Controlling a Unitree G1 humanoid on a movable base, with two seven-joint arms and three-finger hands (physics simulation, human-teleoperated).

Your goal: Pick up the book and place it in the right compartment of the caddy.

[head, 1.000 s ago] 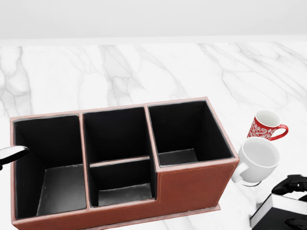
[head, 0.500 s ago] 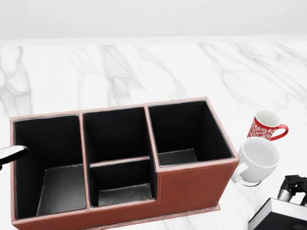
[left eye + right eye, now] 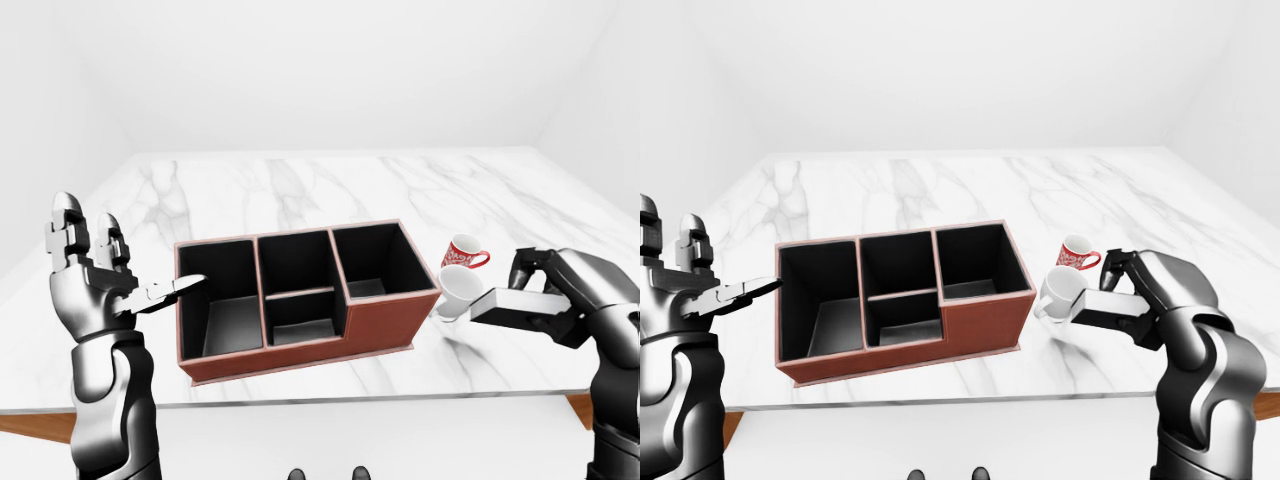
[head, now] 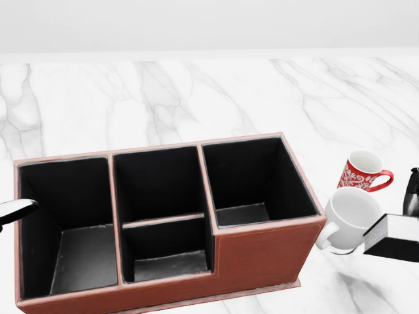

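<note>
The right hand point(image 3: 560, 290) is clamped on the book point(image 3: 508, 307), fingers wrapped over its far end so the free end sticks out to the hand's left, clear of the marble table point(image 3: 300, 190). Held flat like this, the book looks ready to be carried sideways and then tipped down into a slot.

Its free end sits right by the white mug point(image 4: 350, 219), with the red patterned mug point(image 4: 362, 171) just past that; both stand between the hand and the brown caddy point(image 4: 262, 252), so I judge the carry has to pass over them. The caddy's right compartment point(image 4: 252, 180), the 1 nearest this hand, holds nothing yet.

The left hand point(image 3: 85, 275) hangs beside the caddy's opposite end, fingers spread, gripping nothing and not touching the caddy.
</note>
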